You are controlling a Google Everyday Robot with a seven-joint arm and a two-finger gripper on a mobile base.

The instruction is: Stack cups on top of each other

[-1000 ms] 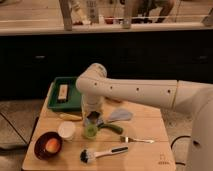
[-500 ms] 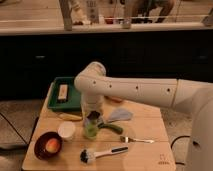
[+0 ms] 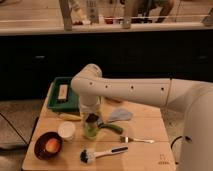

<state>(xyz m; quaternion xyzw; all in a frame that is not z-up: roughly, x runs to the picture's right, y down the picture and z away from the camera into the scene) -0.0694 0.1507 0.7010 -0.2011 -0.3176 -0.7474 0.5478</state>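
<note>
arm [image 3: 135, 92]: thick smooth white tube, row of small dark dots along its side | elbow [image 3: 86, 82]: rounded white bulge above the desk [image 3: 145, 155] | gripper [image 3: 91, 120]: small, dark, low over the desk's middle, jaws closed | body [image 3: 197, 135]: bulky white casing at the desk's right edge

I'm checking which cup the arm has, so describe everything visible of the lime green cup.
The lime green cup is small, round and handleless, plastic by its look. It is upright near the middle of the wooden table, to the right of the pale cup and apart from it. The gripper, directly above it, is shut on its rim and hides its mouth. Whether its base touches the table cannot be told.
</note>
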